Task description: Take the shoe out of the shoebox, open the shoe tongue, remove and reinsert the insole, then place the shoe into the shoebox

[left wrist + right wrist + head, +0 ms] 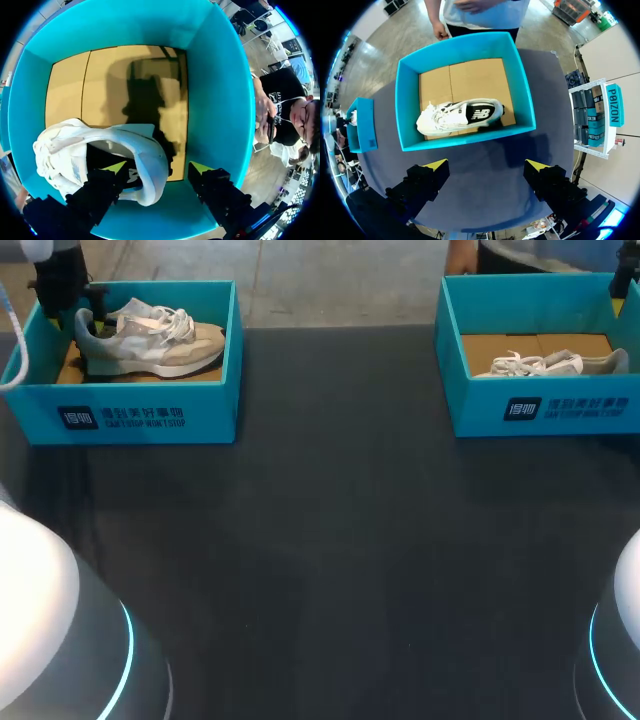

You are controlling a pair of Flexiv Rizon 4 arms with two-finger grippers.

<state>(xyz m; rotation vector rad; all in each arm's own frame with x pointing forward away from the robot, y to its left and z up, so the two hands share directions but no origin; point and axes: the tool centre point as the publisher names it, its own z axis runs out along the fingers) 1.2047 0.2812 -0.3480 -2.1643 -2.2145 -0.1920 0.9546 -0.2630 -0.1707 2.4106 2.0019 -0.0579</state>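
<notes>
A white and beige shoe [150, 340] lies in the teal shoebox [150, 415] at the table's back left. My left gripper [82, 312] hangs over its heel end. In the left wrist view the left gripper [157, 168] is open astride the heel of the shoe [75, 150]: one finger [116, 168] sits inside the collar, the other finger [200, 168] stands outside, a little apart from the heel. A second white shoe [460, 116] lies in another teal shoebox [465, 142] at the back right. My right gripper [486, 165] hovers open above the table, short of that box.
The black table [330, 540] stretches between the two boxes and toward the front. The right-hand box [545, 410] holds its shoe [555, 364] near the front wall. The white bases of my arms [50, 630] fill the front corners.
</notes>
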